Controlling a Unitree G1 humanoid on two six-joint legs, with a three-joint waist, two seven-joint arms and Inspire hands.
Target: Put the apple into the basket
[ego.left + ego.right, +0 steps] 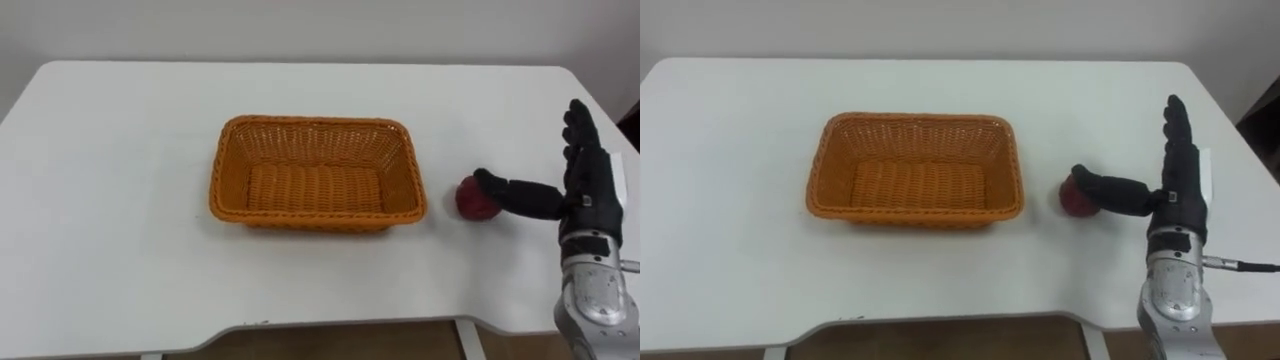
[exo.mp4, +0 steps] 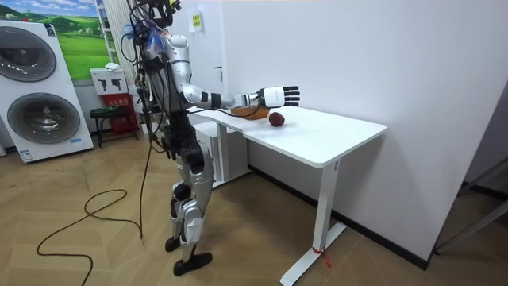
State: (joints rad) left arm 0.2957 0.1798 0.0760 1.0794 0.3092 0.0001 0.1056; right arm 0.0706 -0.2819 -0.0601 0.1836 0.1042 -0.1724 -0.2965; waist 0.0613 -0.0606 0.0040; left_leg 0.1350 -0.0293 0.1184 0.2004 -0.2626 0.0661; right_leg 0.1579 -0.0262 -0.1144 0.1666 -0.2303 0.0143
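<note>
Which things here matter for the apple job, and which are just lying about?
Job: apple; basket; right hand, open beside the apple; table.
Lying about: washing machines, at the room view's left.

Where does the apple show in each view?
Left eye view: apple right of centre, just right of the orange basket.
Right eye view: right of centre, beside the same basket.
Room view: on the white table, below the right robot hand.
Shared landmark: the orange basket.
</note>
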